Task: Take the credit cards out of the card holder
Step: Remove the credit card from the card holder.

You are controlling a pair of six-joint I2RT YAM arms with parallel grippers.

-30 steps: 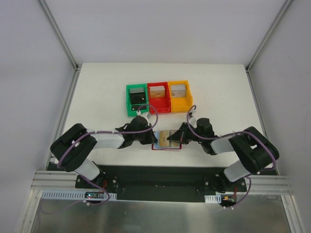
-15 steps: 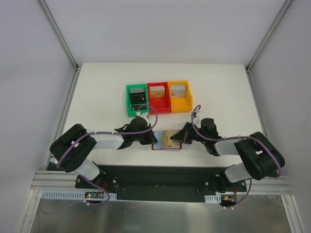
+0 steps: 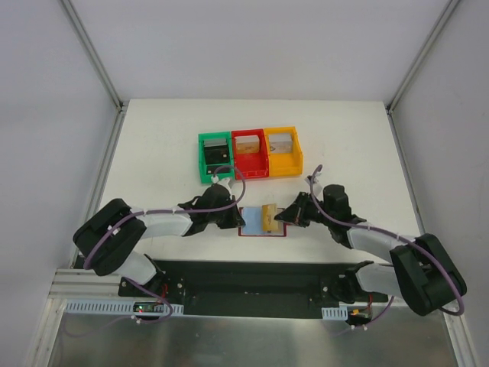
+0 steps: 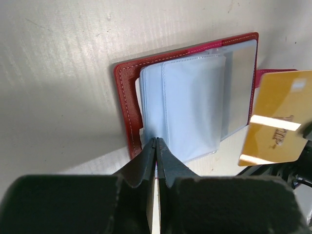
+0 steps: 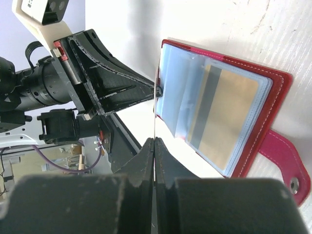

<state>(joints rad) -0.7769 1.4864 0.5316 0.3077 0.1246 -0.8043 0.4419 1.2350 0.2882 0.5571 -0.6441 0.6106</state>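
Steadiness counts most in this step. The right pincer [image 5: 154, 141] is clenched on a gold card [image 4: 278, 117], gripped by one edge, so its own camera sees the card only as a thin line rising from between the tips. The card looks fully clear of its pocket, held up and tilted over the side of the open holder nearest this pincer. My judgement is that the sound move is to carry it well away to a bare spot, lay it flat and let go low. Dropped from a height, it could slide onto the holder. Across from it, tip nearly facing tip, the left pincer [image 4: 156, 141] is closed with nothing visible between its fingers. Its tips bear on the near edge of the clear plastic sleeves [image 4: 190, 107], seemingly pinning the holder down, though whether a sleeve is nipped I cannot tell. That pressure ought to be there when the next card is drawn, or the whole thing is likely to lift. The card holder [image 5: 285, 92] lies open and flat on the white table [image 3: 344, 153] between the two pincers. It is dark red with pale stitching, and a snap tab [image 5: 285, 161] sticks out on the right pincer's side. At least one striped card [image 5: 229, 117], tan with a dark band, sits in a sleeve just ahead of the right pincer's tips.
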